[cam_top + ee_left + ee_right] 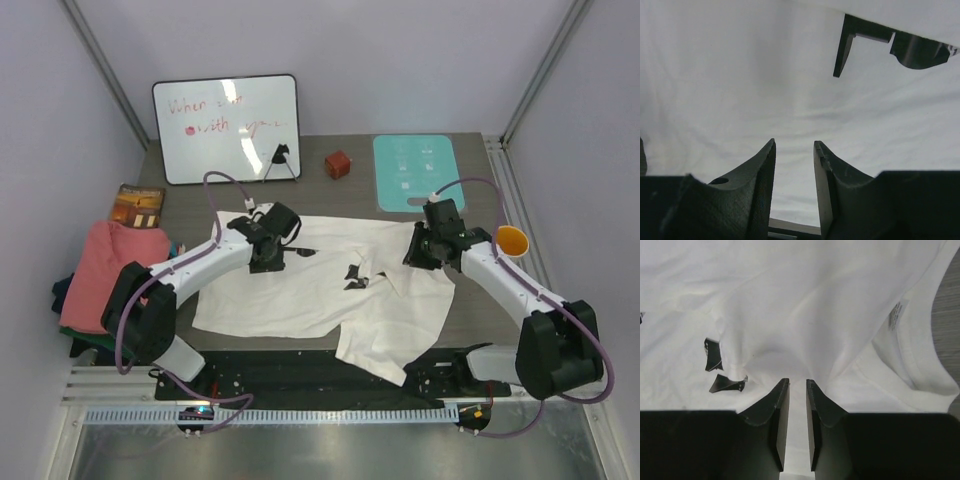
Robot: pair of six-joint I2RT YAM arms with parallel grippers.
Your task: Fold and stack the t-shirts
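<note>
— Where is the shirt you are working on?
— The white t-shirt (pixel 320 290) lies spread across the middle of the desk (pixel 330 200), rumpled, with one flap hanging over the near edge. A few black marks (pixel 355 275) show on it

— And your other shirts?
— They sit in a pile at the left edge: the salmon-pink shirt (pixel 105 270) on top, darker cloth (pixel 68 300) peeking out beneath it

— What is your right claw doing?
— Your right claw (pixel 418 255) is at the shirt's far right edge, near the collar. In its wrist view the fingers (pixel 777 410) stand almost together and the folds of white cloth lie beyond the slit between them, so it is not gripping the white t-shirt

— Your left one?
— Your left claw (pixel 268 262) is low over the shirt's far left part. Its fingers (pixel 762 170) stand apart with flat cloth showing beyond the gap: released, gripping nothing

— What else is on your desk?
— At the back, a whiteboard (pixel 227 128), a red block (pixel 338 164) and the teal mat (pixel 415 172); an orange cup (pixel 511 241) just beside your right arm; a brown packet (pixel 137 205) behind the pile
</note>
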